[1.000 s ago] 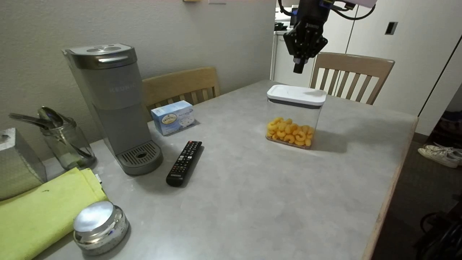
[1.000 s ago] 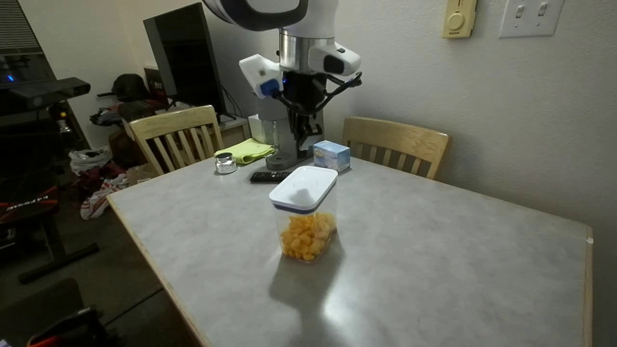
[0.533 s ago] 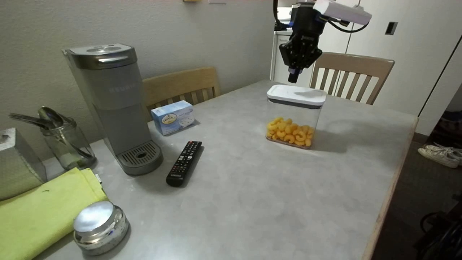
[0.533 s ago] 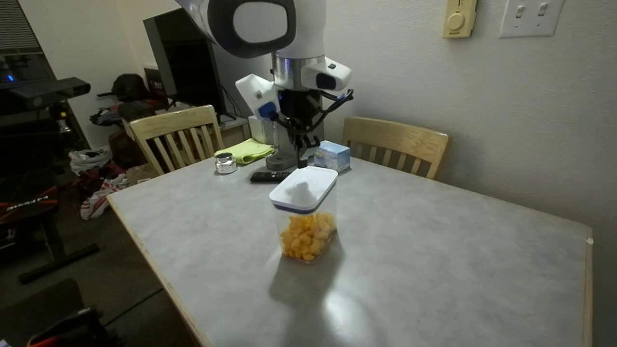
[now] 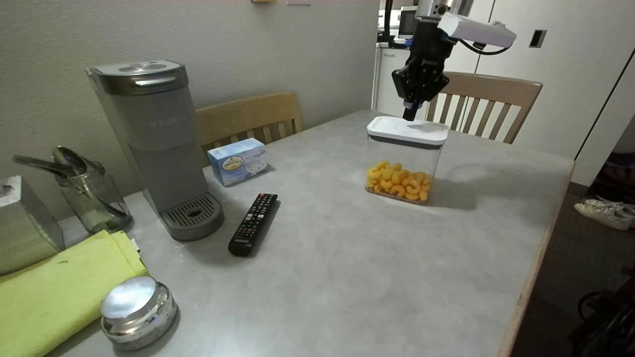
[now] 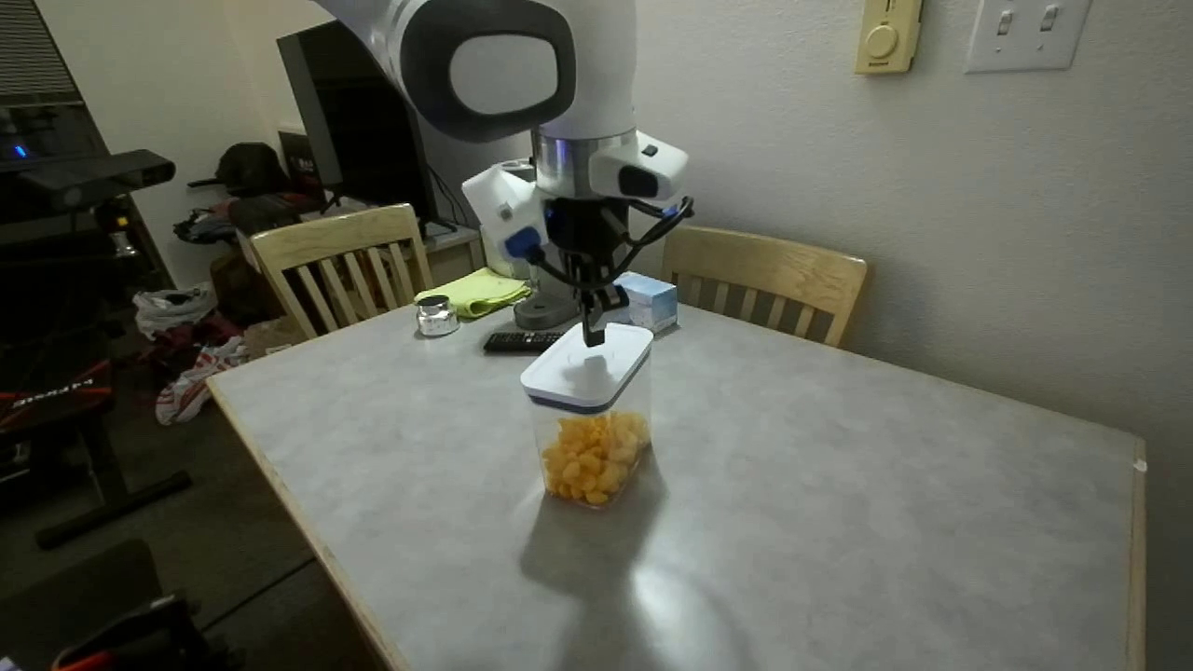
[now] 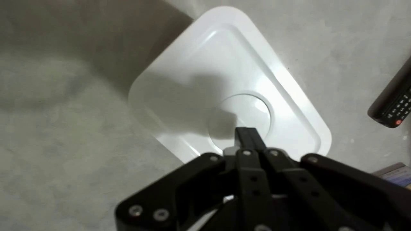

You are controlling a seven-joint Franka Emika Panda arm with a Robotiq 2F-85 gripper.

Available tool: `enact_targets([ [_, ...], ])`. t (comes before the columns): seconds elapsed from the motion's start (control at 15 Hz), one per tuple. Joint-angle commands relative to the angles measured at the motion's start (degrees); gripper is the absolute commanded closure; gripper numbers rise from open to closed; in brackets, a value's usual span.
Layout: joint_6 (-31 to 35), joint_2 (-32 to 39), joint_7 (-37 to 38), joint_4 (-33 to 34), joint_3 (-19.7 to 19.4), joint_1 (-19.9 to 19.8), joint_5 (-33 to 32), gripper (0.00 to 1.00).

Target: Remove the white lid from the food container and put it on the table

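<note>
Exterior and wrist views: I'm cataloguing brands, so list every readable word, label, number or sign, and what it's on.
"KEURIG", faint, on the coffee maker
"TWININGS" on the blue box
"SAMSUNG" on the remote
Too small or blurred to read: other print on the box and remote, marks on the black-and-red equipment and wall unit.

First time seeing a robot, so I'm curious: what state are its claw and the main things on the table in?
Gripper: shut, holding nothing
Food container: upright, part-filled with orange food
White lid: on, not yet removed
Remote control: flat, buttons up
Yellow cloth: folded
Glass jar: upright, holding cutlery
Coffee maker: upright, top down
Blue box: looks closed
</note>
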Motion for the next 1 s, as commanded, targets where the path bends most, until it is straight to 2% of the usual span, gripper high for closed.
enact_targets([
  [0.0,2.7,0.9,-0.5,-1.8,-0.3,-0.6,-0.5,1.0],
  [0.6,3.4,2.3,1.5,-3.0,-0.7,-0.5,-0.5,1.0],
  [0.93,4.4,3.1,5.3,-4.7,-1.7,0.2,-3.5,1.0],
])
